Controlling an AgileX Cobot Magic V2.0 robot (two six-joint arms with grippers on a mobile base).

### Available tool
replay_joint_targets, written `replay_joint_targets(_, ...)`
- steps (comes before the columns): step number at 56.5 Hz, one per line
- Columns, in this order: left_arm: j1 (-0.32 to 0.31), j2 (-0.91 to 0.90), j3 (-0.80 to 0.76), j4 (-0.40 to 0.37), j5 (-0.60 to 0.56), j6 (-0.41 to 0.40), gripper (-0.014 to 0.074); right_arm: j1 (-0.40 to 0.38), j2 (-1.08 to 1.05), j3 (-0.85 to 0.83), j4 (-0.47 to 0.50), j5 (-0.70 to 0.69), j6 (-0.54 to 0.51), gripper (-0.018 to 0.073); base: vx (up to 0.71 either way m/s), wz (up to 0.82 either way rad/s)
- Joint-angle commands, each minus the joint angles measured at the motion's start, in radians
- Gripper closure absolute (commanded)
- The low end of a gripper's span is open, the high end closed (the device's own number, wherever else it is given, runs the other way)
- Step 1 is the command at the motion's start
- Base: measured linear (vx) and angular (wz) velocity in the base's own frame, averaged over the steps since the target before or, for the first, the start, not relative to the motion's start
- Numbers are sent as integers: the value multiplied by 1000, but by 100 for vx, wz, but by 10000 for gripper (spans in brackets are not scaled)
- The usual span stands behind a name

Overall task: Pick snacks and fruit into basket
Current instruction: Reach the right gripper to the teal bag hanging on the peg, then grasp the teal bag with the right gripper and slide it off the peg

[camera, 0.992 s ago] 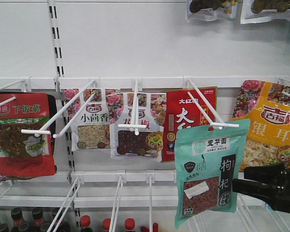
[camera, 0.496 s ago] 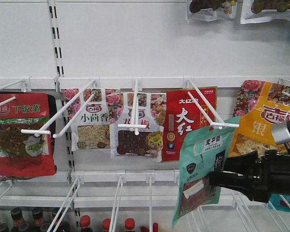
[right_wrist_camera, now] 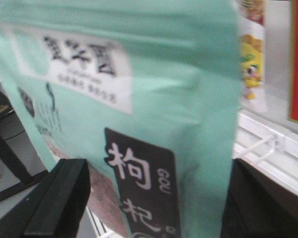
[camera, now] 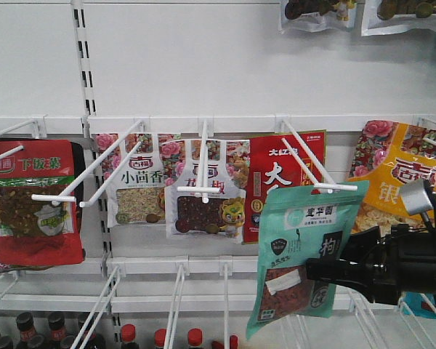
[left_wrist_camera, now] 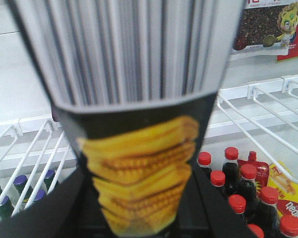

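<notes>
Our right gripper (camera: pixel 325 270) clamps the teal pouch (camera: pixel 294 240), red berries showing through its window, as it tilts at the tip of a white peg hook (camera: pixel 305 163). Our left gripper (left_wrist_camera: pixel 139 213) grips a striped cracker packet (left_wrist_camera: pixel 139 144). Red-capped bottles (left_wrist_camera: pixel 238 183) stand below white wire racks (left_wrist_camera: pixel 268 96).

You are looking at a teal pouch (right_wrist_camera: pixel 179 99) that is showing "枸杞" and "GOU" toward its 6 o'clock. In the front view, the red bag (camera: pixel 33 203) at 9 o'clock is reading "下饭菜", the white bag (camera: pixel 138 182) beside it "小茴香", and the yellow bag (camera: pixel 392 196) at 3 o'clock "银耳".
</notes>
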Motion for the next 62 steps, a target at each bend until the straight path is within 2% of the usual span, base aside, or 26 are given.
replay_joint_targets(1, -1, 6, -36, 5, -96, -2, 586, 31, -52, -30, 37, 106, 24, 5, 0, 0)
replay_joint_targets(13, -1, 6, -36, 5, -96, -2, 586, 62, -63, -30, 22, 94, 33, 64, 0, 0)
replay_joint_targets(28, -1, 6, -36, 5, -96, -2, 586, 61, -73, -30, -12, 96, 48, 291, 0, 0)
replay_joint_targets(37, -1, 6, -36, 5, -96, -2, 586, 61, -81, -30, -25, 94, 78, 373, 0, 0)
replay_joint_targets(48, -1, 6, -36, 5, -96, -2, 586, 61, -82, -30, -30, 42, 128, 323, 0, 0)
replay_joint_targets(62, -1, 6, -36, 5, -96, -2, 586, 62, -82, -30, 41, -55, 134, 109, 0, 0)
